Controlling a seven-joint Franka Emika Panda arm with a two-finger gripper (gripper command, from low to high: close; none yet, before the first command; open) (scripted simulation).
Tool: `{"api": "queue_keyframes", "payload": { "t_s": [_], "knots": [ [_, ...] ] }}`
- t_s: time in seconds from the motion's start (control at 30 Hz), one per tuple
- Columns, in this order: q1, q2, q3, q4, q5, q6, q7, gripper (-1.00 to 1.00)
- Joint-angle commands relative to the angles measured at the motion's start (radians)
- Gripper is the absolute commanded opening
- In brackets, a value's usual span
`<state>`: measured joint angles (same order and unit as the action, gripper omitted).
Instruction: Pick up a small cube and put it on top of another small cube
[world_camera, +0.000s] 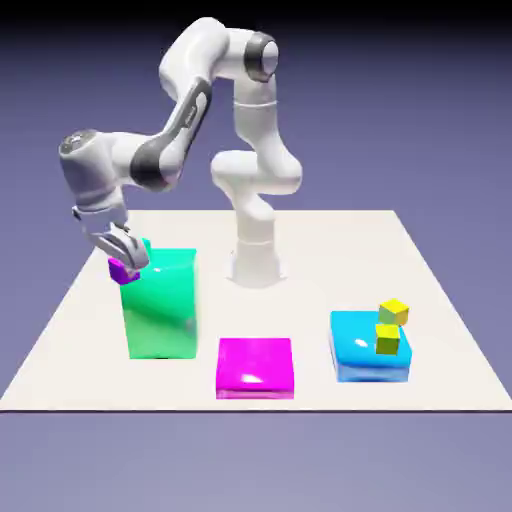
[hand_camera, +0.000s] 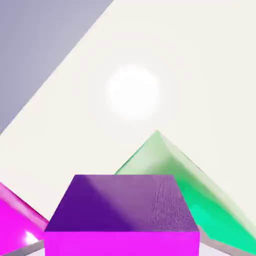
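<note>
Small cube: magenta-purple, darker violet on the top face in the hand view, bright magenta on the near face. Tall block: glossy green, shading to teal-green; pale green and teal in the hand view. Flat block: vivid magenta with a white glint. Low block: cyan-blue. Two little cubes: yellow to yellow-green. Bench: cream-white, with a round white glare spot in the hand view. Arm: white with grey joints. Pincer: grey-white. Backdrop: blue-violet, darkening toward the top.
</note>
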<state>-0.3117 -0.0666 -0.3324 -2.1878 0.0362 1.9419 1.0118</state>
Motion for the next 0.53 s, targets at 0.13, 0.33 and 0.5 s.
{"api": "queue_keyframes", "payload": {
  "t_s": [0.13,0.33,0.5],
  "knots": [
    [-0.043,-0.181,-0.018,-0.043,-0.066,-0.127,0.07,-1.0],
    [-0.059,-0.214,-0.031,-0.164,-0.083,-0.035,0.085,-1.0],
    [-0.059,-0.212,-0.032,-0.172,-0.083,-0.025,0.085,1.0]
  ]
}}
